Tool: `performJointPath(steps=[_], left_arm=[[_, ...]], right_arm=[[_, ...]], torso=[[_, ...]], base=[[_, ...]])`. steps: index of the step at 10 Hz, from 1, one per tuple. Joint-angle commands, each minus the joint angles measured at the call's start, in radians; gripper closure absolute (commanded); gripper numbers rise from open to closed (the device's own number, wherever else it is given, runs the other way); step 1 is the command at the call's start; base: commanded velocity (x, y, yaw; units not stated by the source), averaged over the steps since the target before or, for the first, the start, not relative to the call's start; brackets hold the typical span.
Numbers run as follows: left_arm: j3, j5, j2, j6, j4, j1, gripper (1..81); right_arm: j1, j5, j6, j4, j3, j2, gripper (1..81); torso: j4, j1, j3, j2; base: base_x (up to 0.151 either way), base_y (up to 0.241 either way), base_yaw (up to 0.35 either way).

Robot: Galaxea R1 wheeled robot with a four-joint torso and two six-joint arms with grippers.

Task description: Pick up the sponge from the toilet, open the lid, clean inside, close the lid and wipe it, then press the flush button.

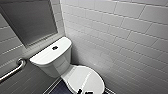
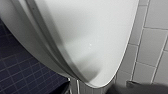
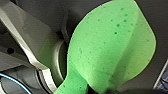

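The white toilet (image 1: 56, 63) stands in a corner with its lid (image 1: 86, 80) down. The dark round flush button (image 1: 54, 47) sits in the middle of the tank top. In the right wrist view the bright green sponge (image 3: 105, 50) looms large, folded and pinched at one end, with my right gripper (image 3: 100, 90) shut on it. The left wrist view looks closely down on the smooth lid (image 2: 87, 37) near its rounded front edge; my left gripper is open and holds nothing. Dark gripper parts (image 1: 83, 92) peek in over the lid's front edge.
A white tiled wall (image 1: 125, 37) runs close along the toilet's right side. A metal grab bar (image 1: 15, 68) is fixed to the grey wall on the left, under a grey framed panel (image 1: 30, 20). Dark blue floor tiles (image 2: 20, 75) lie left of the bowl.
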Motion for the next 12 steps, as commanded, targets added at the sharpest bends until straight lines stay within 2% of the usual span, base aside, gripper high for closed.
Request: performJointPath(steps=[1, 4, 10, 12], left_arm=[[-0.043, 0.044, 0.062, 0.004, 0.026, -0.107, 1.0], [-0.057, 0.044, 0.068, -0.002, 0.02, -0.127, 1.0], [-0.204, 0.062, 0.151, -0.008, 0.005, -0.157, 1.0], [-0.215, 0.064, 0.163, -0.008, -0.015, -0.193, 1.0]], right_arm=[[0.002, -0.042, 0.002, 0.0, -0.004, -0.003, 81.1], [0.0, -0.044, 0.002, 0.0, -0.004, -0.003, 81.1], [-0.001, -0.042, 0.002, 0.001, -0.004, -0.004, 81.1], [-0.004, -0.044, 0.002, 0.001, -0.004, -0.003, 81.1]], torso=[[0.0, 0.0, 0.0, 0.0], [0.0, 0.0, 0.0, 0.0], [0.0, 0.0, 0.0, 0.0], [0.0, 0.0, 0.0, 0.0]], base=[[0.0, 0.0, 0.0], [0.0, 0.0, 0.0], [0.0, 0.0, 0.0], [0.0, 0.0, 0.0]])
